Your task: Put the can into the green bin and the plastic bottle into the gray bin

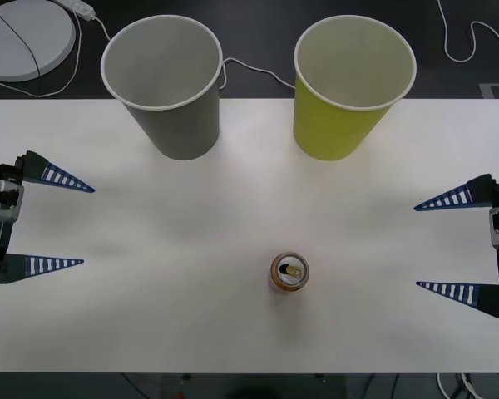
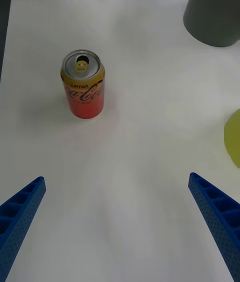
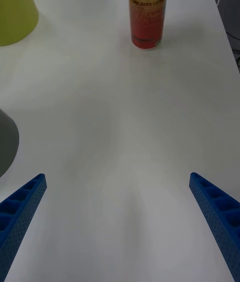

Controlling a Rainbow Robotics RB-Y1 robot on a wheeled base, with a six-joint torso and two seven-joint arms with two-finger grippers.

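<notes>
The can [image 1: 289, 272] stands upright on the white table [image 1: 191, 316], toward the near edge and a little right of the middle, its gold top and pull tab facing up. It touches nothing; bare tabletop lies all around it. In the right wrist view the can [image 2: 83, 84] shows its red and gold side with black script, and in the left wrist view the can [image 3: 147, 10] stands alone on the table.

The 2 cups stand upright side by side at the far edge of the table, apart from each other. The gray bin [image 1: 164, 85] is on the left and the green bin [image 1: 349, 86] on the right. Both insides look pale and empty. The green bin is nearer the can's line than the gray one, and open tabletop lies between the can and each cup.

The left gripper [image 1: 43, 223] sits at the table's left edge with its 2 blue ribbed fingers spread wide, holding nothing. The right gripper [image 1: 456, 245] sits at the right edge, likewise spread wide and empty. Both point inward across the table and are well apart from the can and the cups.

Beyond the table, a white cable [image 1: 249, 70] trails over the dark floor behind the cups, and a round white disc [image 1: 23, 40] lies at the far left.
</notes>
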